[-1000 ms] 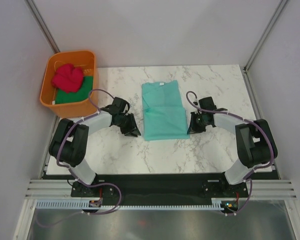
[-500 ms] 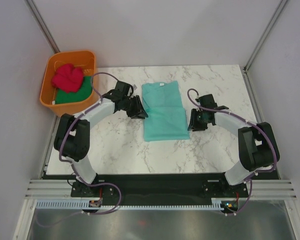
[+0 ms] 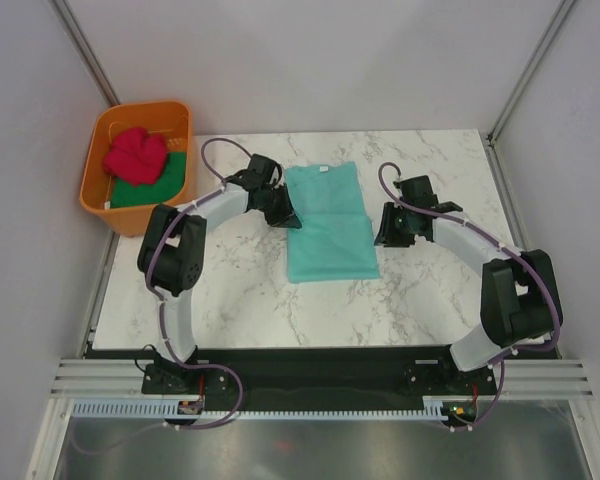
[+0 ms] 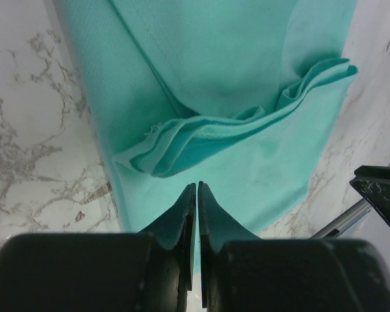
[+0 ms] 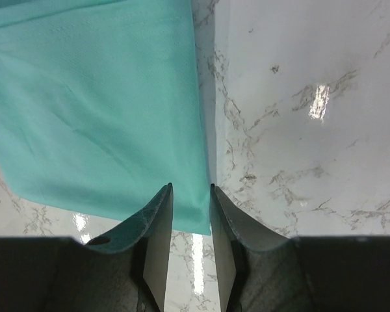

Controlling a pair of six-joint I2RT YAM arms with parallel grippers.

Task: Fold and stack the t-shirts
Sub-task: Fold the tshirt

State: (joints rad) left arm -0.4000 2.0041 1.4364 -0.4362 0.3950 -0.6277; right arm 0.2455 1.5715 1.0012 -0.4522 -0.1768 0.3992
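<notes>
A teal t-shirt [image 3: 328,225] lies folded into a long rectangle in the middle of the marble table [image 3: 240,290]. My left gripper [image 3: 285,213] is at its left edge. In the left wrist view that gripper [image 4: 197,185] is shut, its tips hovering over the teal t-shirt [image 4: 234,78] just below a bunched fold. My right gripper [image 3: 385,228] is at the shirt's right edge. In the right wrist view it [image 5: 191,187] stands open, straddling the edge of the t-shirt [image 5: 91,110] near its corner. A pinkish-red t-shirt [image 3: 136,155] lies bunched on a dark green one [image 3: 155,187].
The orange tub [image 3: 100,190] holding the red and green shirts stands at the table's back left corner. Grey walls close in the table on three sides. Cables loop from both wrists above the table.
My left gripper has moved up and right to the teal shirt's left edge and shut there. My right gripper has opened and shifted slightly toward the back.
</notes>
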